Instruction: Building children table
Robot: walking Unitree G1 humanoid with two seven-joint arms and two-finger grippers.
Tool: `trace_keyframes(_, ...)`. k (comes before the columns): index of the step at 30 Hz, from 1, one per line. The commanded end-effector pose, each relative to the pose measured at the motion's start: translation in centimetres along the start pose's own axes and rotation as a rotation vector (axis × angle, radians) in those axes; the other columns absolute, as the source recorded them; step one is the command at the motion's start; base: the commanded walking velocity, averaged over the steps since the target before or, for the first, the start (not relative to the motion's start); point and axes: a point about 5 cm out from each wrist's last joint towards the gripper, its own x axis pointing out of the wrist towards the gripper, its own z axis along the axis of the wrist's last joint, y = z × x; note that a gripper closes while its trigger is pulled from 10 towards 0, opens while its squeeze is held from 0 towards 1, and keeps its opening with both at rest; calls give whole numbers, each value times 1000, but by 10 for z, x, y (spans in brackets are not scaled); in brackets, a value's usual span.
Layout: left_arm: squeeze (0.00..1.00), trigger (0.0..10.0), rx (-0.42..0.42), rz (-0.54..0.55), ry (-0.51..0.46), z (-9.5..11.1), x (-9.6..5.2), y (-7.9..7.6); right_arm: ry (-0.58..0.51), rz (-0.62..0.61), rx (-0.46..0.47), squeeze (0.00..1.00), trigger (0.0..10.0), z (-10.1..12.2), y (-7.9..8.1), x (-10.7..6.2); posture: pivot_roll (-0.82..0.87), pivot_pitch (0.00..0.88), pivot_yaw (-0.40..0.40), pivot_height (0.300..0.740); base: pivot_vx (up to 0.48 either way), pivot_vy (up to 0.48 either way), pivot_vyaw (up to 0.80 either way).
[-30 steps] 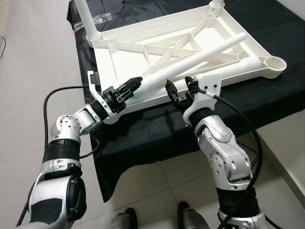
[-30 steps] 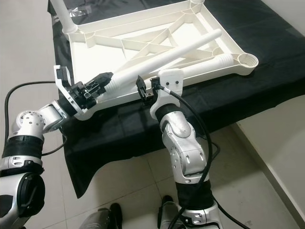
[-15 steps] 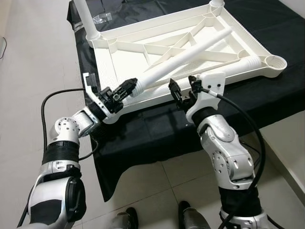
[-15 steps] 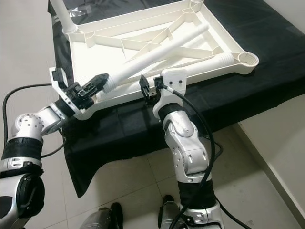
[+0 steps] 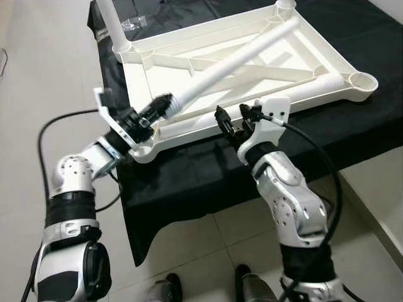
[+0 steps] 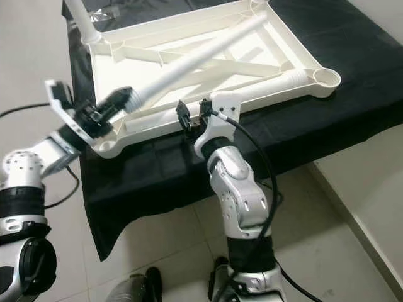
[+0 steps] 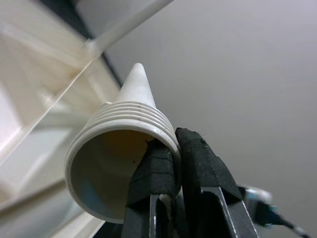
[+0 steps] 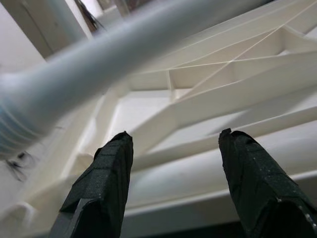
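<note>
Table leg (image 5: 233, 60) has swung since a second ago: its far end now points toward the tabletop's far corner instead of the right edge, and the threaded end has shifted left. Left gripper (image 5: 153, 111) clamps the rim of that threaded end, arm stretched over the near left corner. Right gripper (image 5: 234, 119) hangs with fingers spread at the near edge of the upside-down tabletop (image 5: 157, 78), which lies on black cloth (image 5: 208, 170).
</note>
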Motion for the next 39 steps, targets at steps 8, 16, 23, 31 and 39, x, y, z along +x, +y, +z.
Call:
trace_keyframes(8,0,4667,130,-63,-70,20,-14,-37,34,66,379,1000,10000,-9,5,15,-16,202,59,740,0,0,0)
trace_keyframes(16,0,10000,176,-67,-108,17,-29,-63,84,178,831,0,10000,-17,3,18,-5,164,35,740,0,0,0)
trace_keyframes(23,0,10000,181,-19,-124,5,-44,-73,-3,403,1091,0,10000,5,10,17,-4,154,32,740,0,0,0)
trace_keyframes(31,0,10000,124,40,-121,-17,-56,-75,-30,557,1173,0,10000,22,13,14,-10,166,25,740,0,0,0)
trace_keyframes(39,0,10000,42,49,-113,-41,-59,-82,41,573,1189,0,10000,18,20,18,-6,174,18,740,0,0,0)
